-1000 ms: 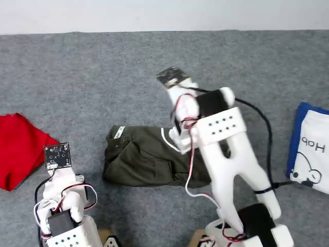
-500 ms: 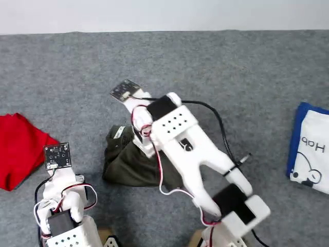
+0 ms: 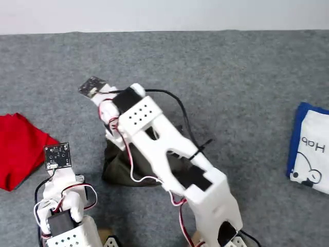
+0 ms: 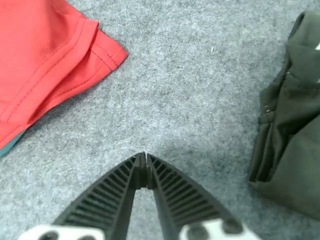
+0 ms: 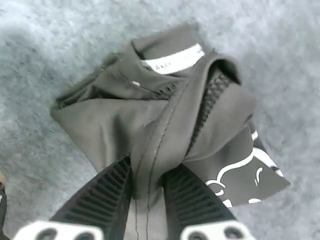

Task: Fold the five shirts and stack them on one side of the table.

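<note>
A red shirt (image 3: 18, 146) lies far left on the counter (image 3: 231, 77). My left jaws are pressed together near it. My right jaws pinch a fold of the dark shirt (image 5: 150, 120) mid-counter. A white shirt (image 3: 311, 149) lies far right.

Right arm (image 3: 169, 149) stretched leftward, jaws clamped on dark shirt (image 5: 150, 115) (a pinched fold), left arm (image 3: 61, 206) tucked back, jaws closed

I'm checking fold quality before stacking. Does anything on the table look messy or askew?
Yes: the dark green shirt is bunched into a rumpled heap with crooked edges, not a flat fold. The right gripper pinches a raised ridge of its fabric. The red shirt at the table's side lies smoother by comparison.
</note>
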Robot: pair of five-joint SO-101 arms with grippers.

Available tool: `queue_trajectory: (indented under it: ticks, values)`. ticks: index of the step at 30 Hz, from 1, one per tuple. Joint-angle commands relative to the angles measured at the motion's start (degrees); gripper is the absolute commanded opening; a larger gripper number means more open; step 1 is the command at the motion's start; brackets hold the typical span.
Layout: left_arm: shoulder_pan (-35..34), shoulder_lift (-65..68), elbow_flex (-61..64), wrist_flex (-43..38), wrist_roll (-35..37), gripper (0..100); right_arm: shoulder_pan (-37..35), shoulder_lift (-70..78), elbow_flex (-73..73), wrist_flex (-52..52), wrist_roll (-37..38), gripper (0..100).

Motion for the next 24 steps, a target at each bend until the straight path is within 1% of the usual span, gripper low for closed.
queue_trajectory:
  ticks: [1,6,8,11,13,16,20,22,24]
  values:
    - [0.26,-0.53,-0.13,-0.18,-0.18,1,-1.98,1.89,-7.82,1.54,-0.53,0.9]
    - [0.26,-0.53,-0.13,-0.18,-0.18,1,-2.95,5.32,-10.29,1.63,-0.44,1.7]
    - [0.26,-0.53,-0.13,-0.18,-0.18,1,-2.95,5.67,-10.64,3.47,-0.18,7.7]
    - [0.26,-0.53,-0.13,-0.18,-0.18,1,-2.68,4.44,-10.73,5.85,-0.35,21.8]
    - [0.26,-0.53,-0.13,-0.18,-0.18,1,-2.15,1.19,-9.67,5.76,-0.18,25.0]
    - [0.26,-0.53,-0.13,-0.18,-0.18,1,-1.45,-4.53,-7.12,5.76,0.0,23.6]
    - [0.26,-0.53,-0.13,-0.18,-0.18,1,2.51,-13.32,1.76,5.76,0.09,19.9]
    - [0.26,-0.53,-0.13,-0.18,-0.18,1,5.32,-17.36,8.18,5.76,1.41,16.2]
    - [0.26,-0.53,-0.13,-0.18,-0.18,1,7.52,-20.35,14.77,5.67,3.96,10.2]
